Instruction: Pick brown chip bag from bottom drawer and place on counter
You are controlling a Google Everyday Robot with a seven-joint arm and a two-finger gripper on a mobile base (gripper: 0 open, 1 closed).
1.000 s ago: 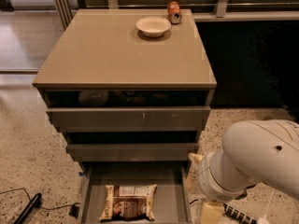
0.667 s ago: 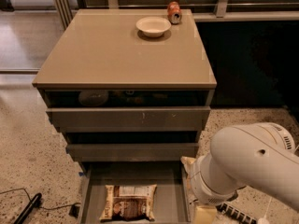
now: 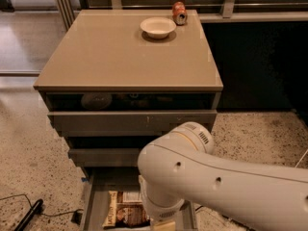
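Observation:
The brown chip bag (image 3: 125, 214) lies flat in the open bottom drawer (image 3: 98, 196), label side up, its right edge covered by my arm. My white arm (image 3: 192, 177) reaches in from the lower right and bends down over the drawer's right half. The gripper itself hangs below the wrist, near the bottom edge of the picture, so it shows only partly. The beige counter (image 3: 115, 57) tops the cabinet above.
A white bowl (image 3: 158, 27) and an orange can (image 3: 179, 12) stand at the back of the counter. The two upper drawers (image 3: 130, 121) are pulled out a little. A black cable and plug (image 3: 29, 214) lie on the speckled floor at left.
My arm has swung left and forward, from beside the drawer's right side to over the drawer, now hiding its right half and the bag's edge. The bag has not moved.

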